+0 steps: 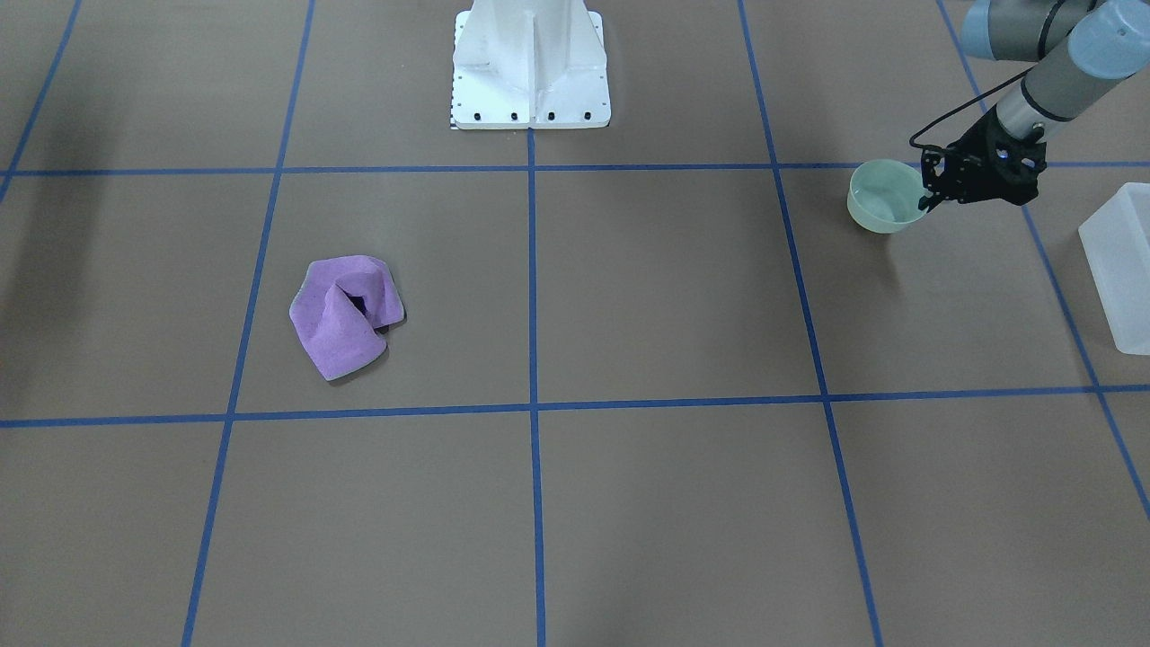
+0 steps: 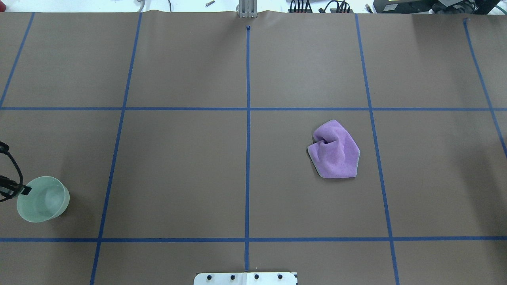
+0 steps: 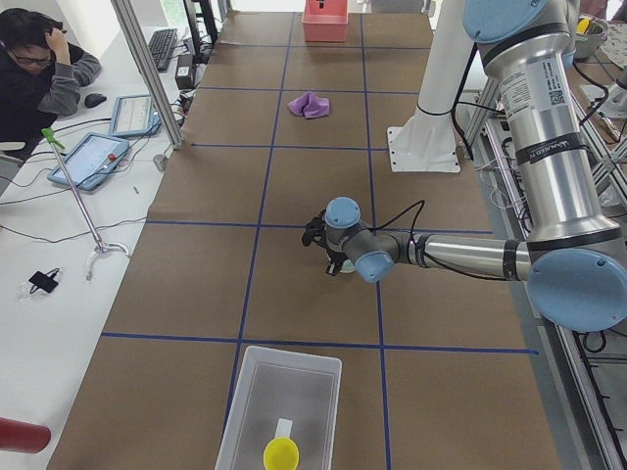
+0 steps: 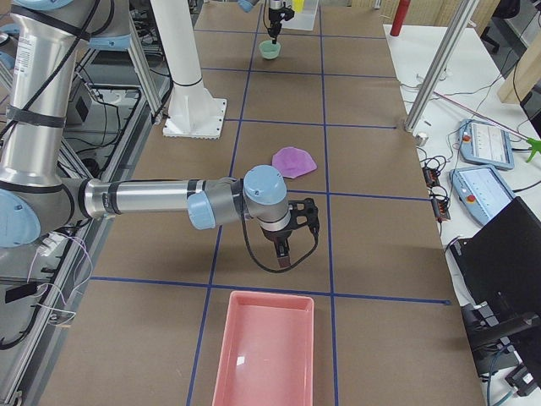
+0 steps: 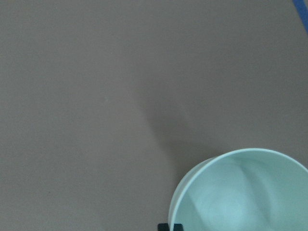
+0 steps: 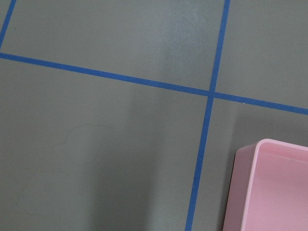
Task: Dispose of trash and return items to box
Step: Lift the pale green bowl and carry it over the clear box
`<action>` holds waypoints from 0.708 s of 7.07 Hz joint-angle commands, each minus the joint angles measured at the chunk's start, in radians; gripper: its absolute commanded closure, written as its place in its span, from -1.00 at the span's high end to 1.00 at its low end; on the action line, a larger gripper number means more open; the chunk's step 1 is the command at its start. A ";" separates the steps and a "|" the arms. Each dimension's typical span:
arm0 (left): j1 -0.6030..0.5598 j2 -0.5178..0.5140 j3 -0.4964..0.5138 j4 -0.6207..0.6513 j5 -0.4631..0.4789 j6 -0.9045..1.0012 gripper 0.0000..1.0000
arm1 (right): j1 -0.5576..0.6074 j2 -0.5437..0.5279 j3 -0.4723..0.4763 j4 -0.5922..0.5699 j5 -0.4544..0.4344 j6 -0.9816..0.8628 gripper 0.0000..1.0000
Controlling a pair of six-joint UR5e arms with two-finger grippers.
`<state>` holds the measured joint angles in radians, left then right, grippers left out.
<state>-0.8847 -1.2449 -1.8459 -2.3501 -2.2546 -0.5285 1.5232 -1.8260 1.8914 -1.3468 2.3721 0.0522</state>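
Observation:
A pale green bowl [image 1: 885,198] hangs a little above the table at the robot's far left, casting a shadow below it. My left gripper [image 1: 930,193] is shut on its rim. The overhead view shows the bowl [image 2: 42,199] and gripper [image 2: 20,190] at the left edge; the left wrist view shows the empty bowl [image 5: 243,192]. A crumpled purple cloth [image 1: 346,314] lies on the right half of the table [image 2: 334,150]. My right gripper [image 4: 281,252] shows only in the right side view, hovering near a pink box [image 4: 269,294]; it is open.
A clear plastic box [image 3: 294,354] holding a yellow item [image 3: 281,453] stands at the table's left end, also in the front view [image 1: 1119,270]. The pink box's corner [image 6: 234,192] shows in the right wrist view. Blue tape lines grid the brown table.

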 commanded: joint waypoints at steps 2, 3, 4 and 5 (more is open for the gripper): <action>-0.282 0.028 0.019 0.082 -0.156 0.236 -1.00 | 0.000 0.001 -0.006 0.000 0.001 0.000 1.00; -0.404 0.025 0.017 0.244 -0.184 0.422 -1.00 | 0.000 0.001 -0.006 0.000 0.001 0.000 1.00; -0.534 -0.002 0.020 0.440 -0.180 0.658 -1.00 | 0.000 -0.001 -0.006 0.000 0.001 0.000 1.00; -0.633 -0.084 0.036 0.650 -0.174 0.867 -1.00 | 0.000 -0.001 -0.006 0.000 0.001 -0.002 1.00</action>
<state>-1.3845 -1.2588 -1.8234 -1.9395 -2.4294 0.0813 1.5233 -1.8264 1.8855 -1.3468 2.3731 0.0518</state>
